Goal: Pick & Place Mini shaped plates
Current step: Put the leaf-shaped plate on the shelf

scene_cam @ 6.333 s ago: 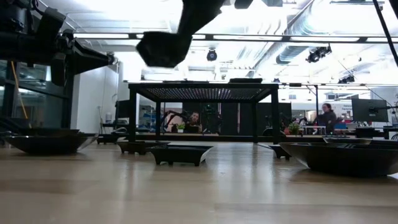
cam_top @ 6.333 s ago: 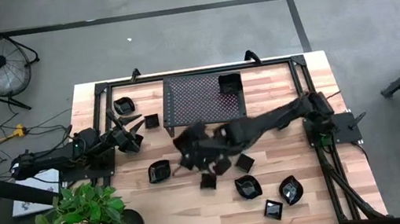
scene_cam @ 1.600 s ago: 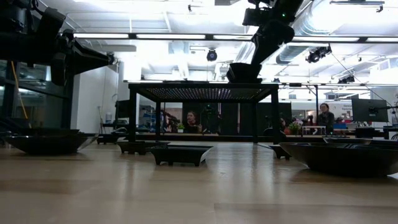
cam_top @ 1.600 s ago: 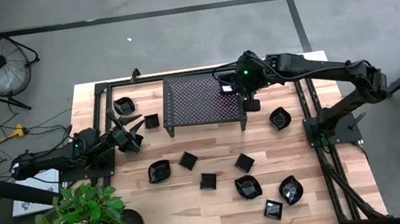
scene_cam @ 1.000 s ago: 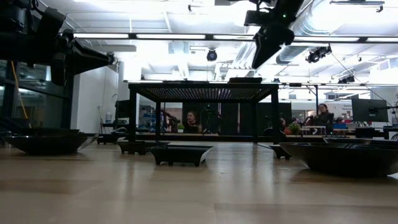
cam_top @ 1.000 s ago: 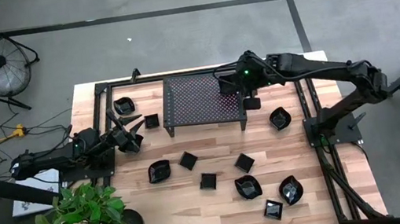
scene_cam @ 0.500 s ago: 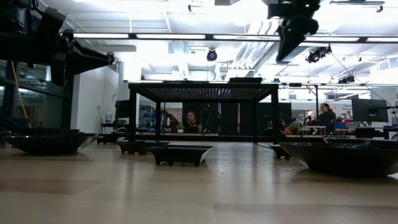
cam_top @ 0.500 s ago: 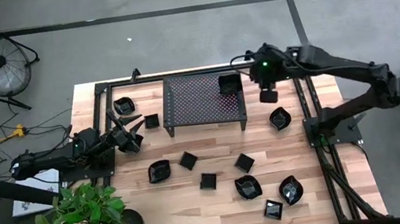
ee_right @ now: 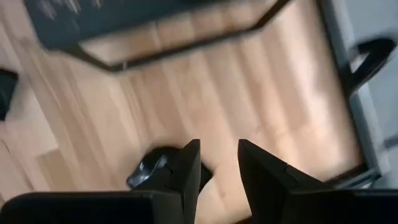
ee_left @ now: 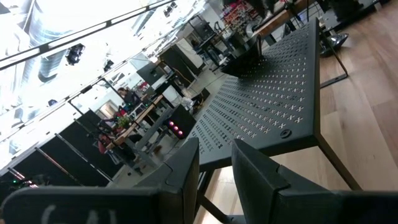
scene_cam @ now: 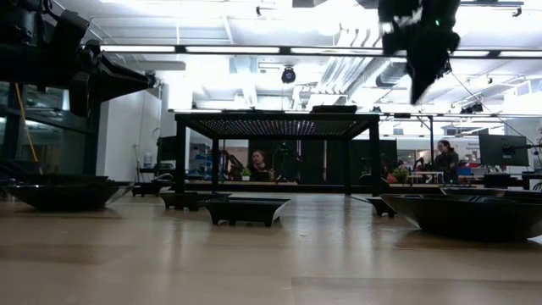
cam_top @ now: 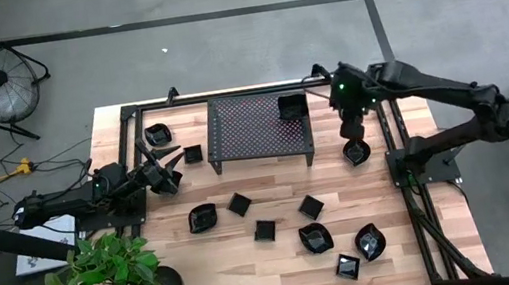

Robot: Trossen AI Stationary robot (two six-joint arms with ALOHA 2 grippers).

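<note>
Mini plate [cam_top: 356, 152] near the desk's right edge looks glossy and slippery; pinch its rim. Your right gripper [cam_top: 351, 134] hovers above, jaws parted and empty.

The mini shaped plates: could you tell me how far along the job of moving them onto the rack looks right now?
Done: one square plate sits on the mesh rack. In hand: nothing; the right gripper hangs open and empty above a round plate beside the rack. The left gripper waits at the table's left edge, holding nothing. Left: about ten plates on the table.
</note>
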